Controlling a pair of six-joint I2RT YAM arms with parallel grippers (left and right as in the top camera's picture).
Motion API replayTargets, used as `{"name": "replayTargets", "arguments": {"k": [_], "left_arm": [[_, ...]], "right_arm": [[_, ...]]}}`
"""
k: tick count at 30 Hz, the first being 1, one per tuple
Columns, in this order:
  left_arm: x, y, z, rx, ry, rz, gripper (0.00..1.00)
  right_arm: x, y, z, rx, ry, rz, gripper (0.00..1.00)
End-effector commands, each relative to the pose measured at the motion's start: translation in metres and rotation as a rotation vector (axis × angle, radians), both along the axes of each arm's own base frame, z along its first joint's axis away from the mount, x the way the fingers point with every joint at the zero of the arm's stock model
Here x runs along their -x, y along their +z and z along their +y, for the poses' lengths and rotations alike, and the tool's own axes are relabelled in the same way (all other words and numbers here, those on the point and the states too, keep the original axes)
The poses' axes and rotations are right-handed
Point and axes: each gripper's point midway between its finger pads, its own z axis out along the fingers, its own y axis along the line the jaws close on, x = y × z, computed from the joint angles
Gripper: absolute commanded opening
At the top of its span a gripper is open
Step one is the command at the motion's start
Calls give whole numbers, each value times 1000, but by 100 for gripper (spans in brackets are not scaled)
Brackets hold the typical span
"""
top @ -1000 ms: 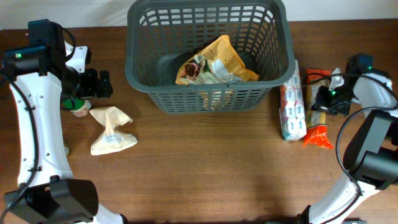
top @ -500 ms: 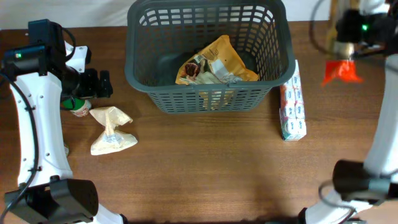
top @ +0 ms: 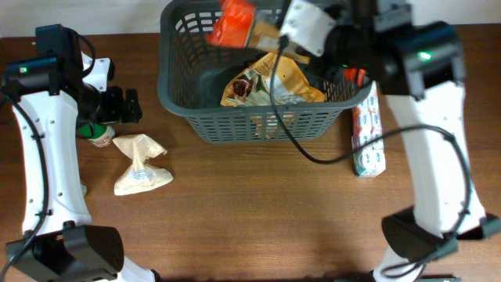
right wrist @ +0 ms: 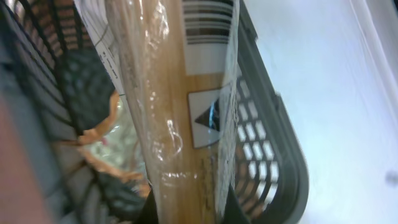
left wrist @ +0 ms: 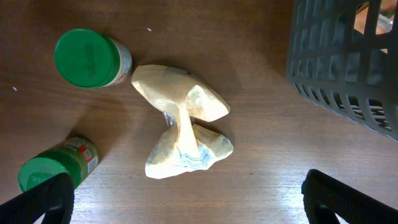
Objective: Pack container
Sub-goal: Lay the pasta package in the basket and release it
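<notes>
Right gripper (right wrist: pixel 189 208) – dark fingers clenched on the lower end of an orange-ended food packet, sealed in clear wrap with a barcode label. We see the grip only at the bottom edge of the wrist view, but the packet sits firmly between the jaws.

From above, the packet's long axis runs roughly left to right over the far half of the container (top: pixel 262 125), and its orange end (top: pixel 232 19) points toward the far-left corner. The container lies directly under the fingers, at the far middle of the table. We judge the next move to be a lowering and release. The packet looks short enough to fit inside the rim along this axis, though a tilt could catch the lattice.

A yellow snack pouch (top: pixel 274 78) is already in the container.

Left gripper (left wrist: pixel 186 199) – fingers spread wide, holding nothing, above a crumpled paper bag (left wrist: pixel 183 127) and two green-lidded jars (left wrist: pixel 87 59) left of the container. The right arm is plainly the nearer one
</notes>
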Motion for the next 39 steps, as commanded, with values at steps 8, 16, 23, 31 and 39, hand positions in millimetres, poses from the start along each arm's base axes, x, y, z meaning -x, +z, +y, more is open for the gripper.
{"name": "replayTargets", "arguments": {"k": [8, 16, 23, 31, 39], "left_arm": [[-1, 1, 1, 9, 1, -5, 99], [-1, 1, 1, 9, 1, -5, 99], [-1, 1, 1, 9, 1, -5, 99], [-1, 1, 1, 9, 1, -5, 99], [-1, 1, 1, 9, 1, -5, 99]], "right_arm": [[-90, -82, 36, 81, 107, -30, 4], [-129, -193, 46, 46, -4, 177, 8], [-131, -182, 37, -41, -171, 217, 49], [-65, -42, 2, -216, -346, 134, 92], [-3, 84, -145, -541, -755, -44, 65]]}}
